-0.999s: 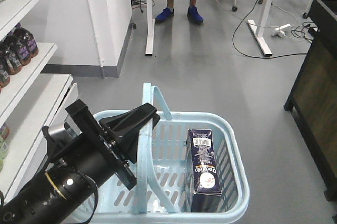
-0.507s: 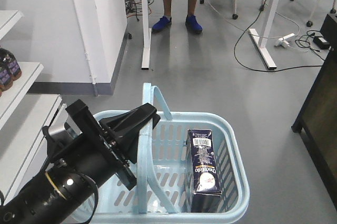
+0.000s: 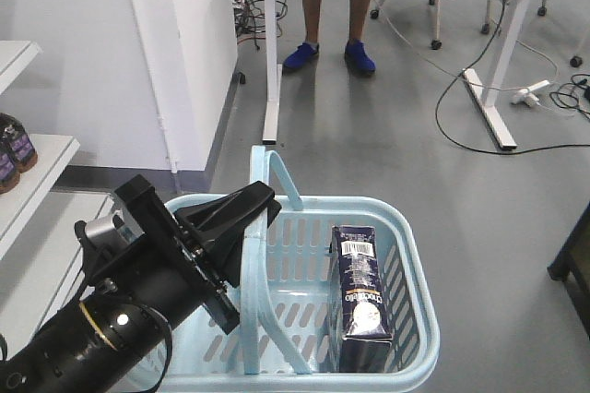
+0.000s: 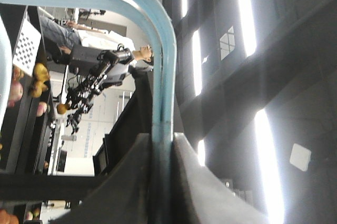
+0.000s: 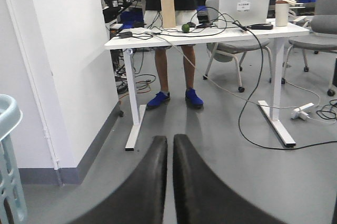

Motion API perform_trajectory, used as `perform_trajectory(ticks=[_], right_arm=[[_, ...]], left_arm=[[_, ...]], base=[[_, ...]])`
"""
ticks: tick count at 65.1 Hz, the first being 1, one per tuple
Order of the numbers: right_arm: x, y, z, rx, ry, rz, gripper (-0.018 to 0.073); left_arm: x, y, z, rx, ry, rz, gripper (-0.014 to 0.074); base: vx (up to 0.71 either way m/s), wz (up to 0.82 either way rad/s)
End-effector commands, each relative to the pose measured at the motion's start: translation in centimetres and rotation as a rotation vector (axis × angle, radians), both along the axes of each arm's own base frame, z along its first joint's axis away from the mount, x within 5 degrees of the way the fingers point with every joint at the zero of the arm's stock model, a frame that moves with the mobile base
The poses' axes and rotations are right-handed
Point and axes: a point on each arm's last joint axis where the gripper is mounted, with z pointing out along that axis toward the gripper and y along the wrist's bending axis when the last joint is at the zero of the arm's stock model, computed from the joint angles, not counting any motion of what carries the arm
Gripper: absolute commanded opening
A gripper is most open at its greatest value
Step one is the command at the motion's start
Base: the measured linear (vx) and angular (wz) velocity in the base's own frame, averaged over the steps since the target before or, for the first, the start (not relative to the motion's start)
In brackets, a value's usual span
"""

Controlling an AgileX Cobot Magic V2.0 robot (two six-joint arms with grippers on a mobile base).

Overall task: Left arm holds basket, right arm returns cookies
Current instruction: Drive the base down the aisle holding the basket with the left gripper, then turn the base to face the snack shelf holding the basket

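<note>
1. My left gripper (image 3: 263, 208) is clamped on the hoop handle (image 3: 277, 172) of the light blue basket (image 3: 410, 255); the wrist view shows the jaws pinching it.
2. The cookies (image 3: 362, 293), a dark navy carton, stand upright inside the basket against its right wall.
3. My right gripper (image 5: 169, 148) is closed on nothing, its fingers nearly touching, over grey floor (image 5: 237, 182).

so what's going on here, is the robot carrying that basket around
Yes. The left gripper is shut on the hoop handle of the light blue basket. The cookies carton stands inside, on the right side. The right gripper is shut and empty, pointing toward a white desk where a person stands.
</note>
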Motion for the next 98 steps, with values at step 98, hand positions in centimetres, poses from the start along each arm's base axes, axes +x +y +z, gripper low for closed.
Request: perform_trajectory(ticks=[98], right_arm=[[-0.02,-0.01,0.11,-0.015,-0.066,-0.003,-0.0006]], left_arm=[[-0.72,0.79,4.09,-0.252,-0.239,0.008,-0.0003]], base=[[0.18,0.59]])
